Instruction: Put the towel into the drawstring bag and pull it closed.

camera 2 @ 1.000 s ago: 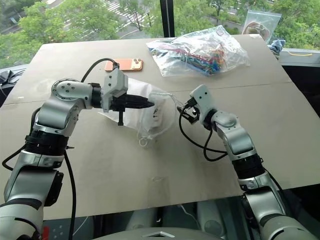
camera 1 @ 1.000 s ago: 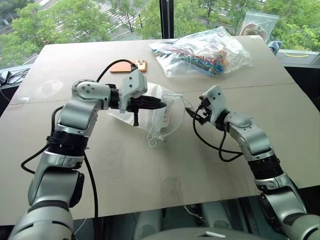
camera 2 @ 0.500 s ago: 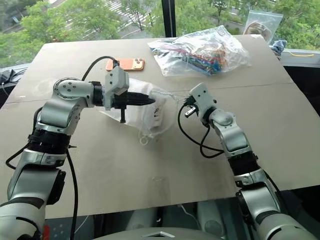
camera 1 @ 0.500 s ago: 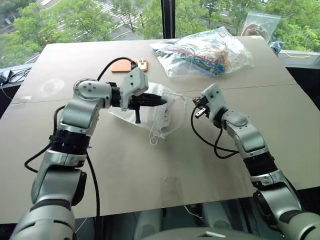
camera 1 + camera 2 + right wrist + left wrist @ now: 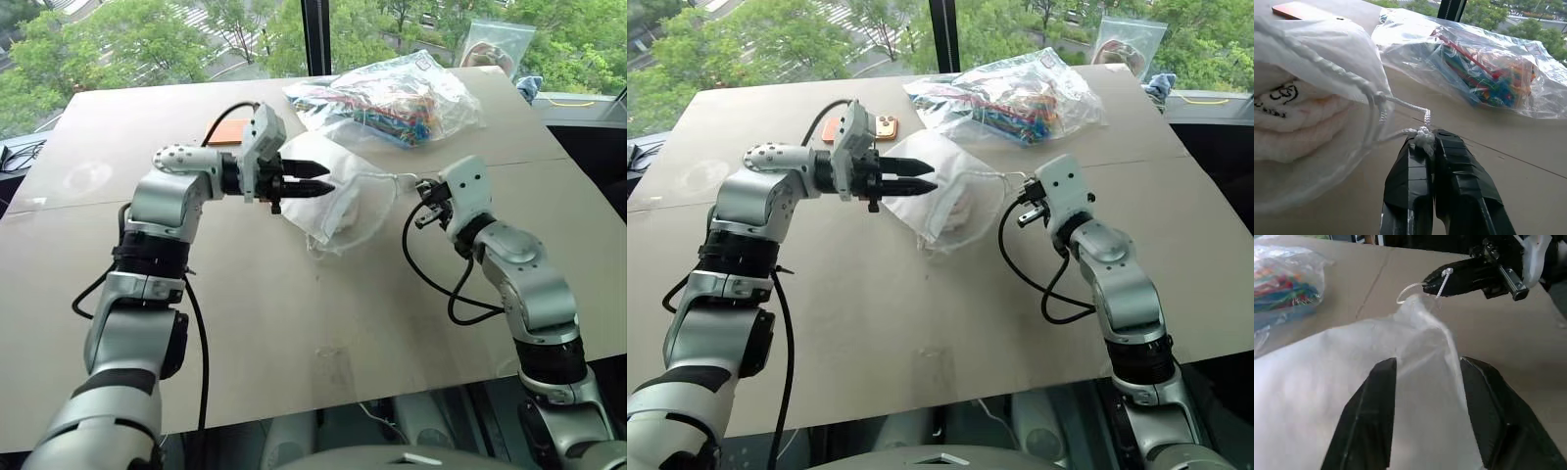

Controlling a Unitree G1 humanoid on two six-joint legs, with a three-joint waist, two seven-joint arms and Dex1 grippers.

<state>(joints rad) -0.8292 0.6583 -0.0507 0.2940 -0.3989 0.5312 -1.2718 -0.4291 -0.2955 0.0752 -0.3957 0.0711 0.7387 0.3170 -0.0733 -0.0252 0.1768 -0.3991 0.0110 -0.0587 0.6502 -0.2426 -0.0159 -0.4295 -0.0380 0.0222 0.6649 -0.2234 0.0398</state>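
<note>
Drawstring bag (image 5: 338,201), translucent milky-white thin fabric pouch: held off the brown tabletop (image 5: 294,323) at frame centre, between both arms. Towel (image 5: 1298,127), cream terry roll with dark lettering: seen inside the bag through the fabric. Thin white cord (image 5: 1400,105): drawn out of the open mouth to its knot, which is pinched in the fully closed jaws of the right gripper (image 5: 1431,142), centre right. Left gripper (image 5: 1427,369): jaws parted, fabric lying between the fingers; grip cannot be told. Orange phone (image 5: 880,126): upper centre, behind the bag. Clear plastic bag of colourful items (image 5: 387,98): upper right.
</note>
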